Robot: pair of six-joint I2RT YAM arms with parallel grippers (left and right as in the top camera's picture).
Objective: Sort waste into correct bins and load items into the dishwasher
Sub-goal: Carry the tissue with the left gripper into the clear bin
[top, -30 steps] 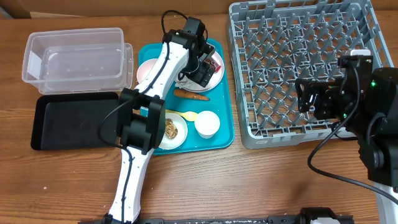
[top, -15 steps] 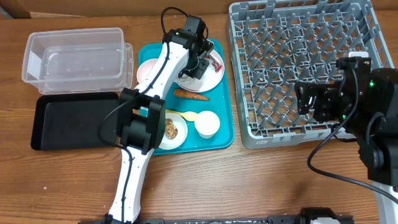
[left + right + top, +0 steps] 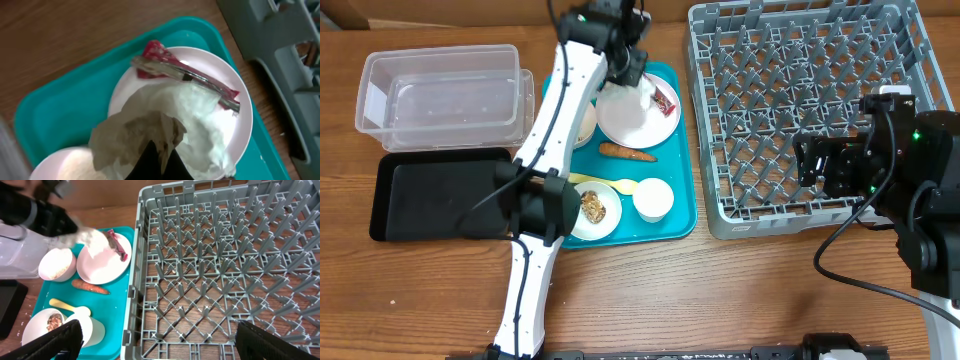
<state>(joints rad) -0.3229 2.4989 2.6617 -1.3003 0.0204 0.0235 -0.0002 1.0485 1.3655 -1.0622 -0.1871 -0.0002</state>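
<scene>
Left gripper (image 3: 157,156) pinches the crumpled napkin (image 3: 167,117), seemingly just above the plate (image 3: 240,132).

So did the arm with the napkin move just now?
Yes. The left gripper, shut on the crumpled white napkin, has moved from over the plate's middle toward the teal tray's far edge.

Light: bright, even, from above.
Shadows: soft, short, beside the rack (image 3: 740,226).
Glare: faint sheen on the tub (image 3: 440,90).
Blur: left wrist view soft, napkin (image 3: 150,125) smeared.
Edges: right wrist view bows outward.
</scene>
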